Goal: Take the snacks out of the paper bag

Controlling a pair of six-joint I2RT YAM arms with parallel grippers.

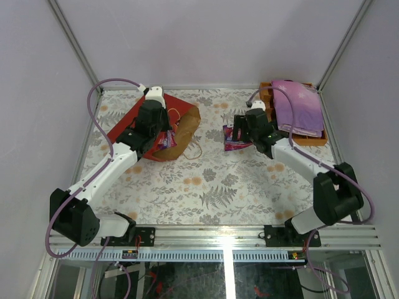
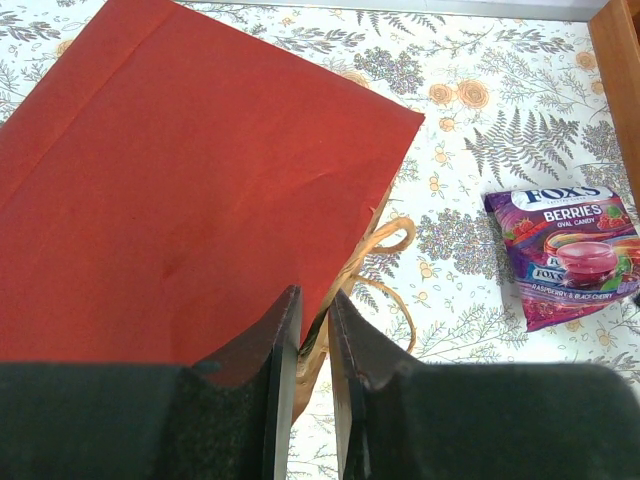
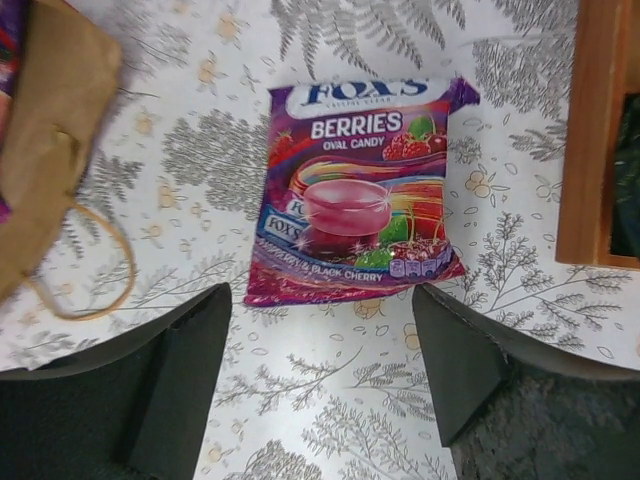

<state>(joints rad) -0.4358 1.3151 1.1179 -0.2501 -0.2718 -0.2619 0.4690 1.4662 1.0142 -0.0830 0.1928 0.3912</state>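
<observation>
Judging by how things are lying, the unpacking is under way and far from finished: one snack is out, and the next move is calling for the right gripper to close on it.

Nearest, the right gripper (image 3: 322, 300) is hanging over the floral-patterned table (image 1: 212, 193) with its two dark fingers spread wide and gripping nothing. Just beyond its fingertips, the glossy purple Fox's Berries candy pouch (image 3: 360, 190) is lying flat and face up on the table, touching neither finger and well clear of the bag. That arm is therefore looking free to go for that pouch.

On the other side, the left gripper (image 2: 314, 295) is sitting at the open end of the red paper carrier bag with a brown kraft lining (image 2: 180, 180), which is lying on its side. Its jaws are standing almost together, and the bag's brown lip is running into the narrow slit between them, so it seems to be pinching that edge to keep the mouth raised. The thin beige cord handles (image 2: 390, 237) are trailing onto the table beside it. A second purple packet (image 1: 166, 141) is showing at the mouth; what else is inside is hidden.

Farthest off, the brown wooden tray (image 3: 590, 130) is carrying a folded purple cloth (image 1: 298, 106), which is no part of this job
</observation>
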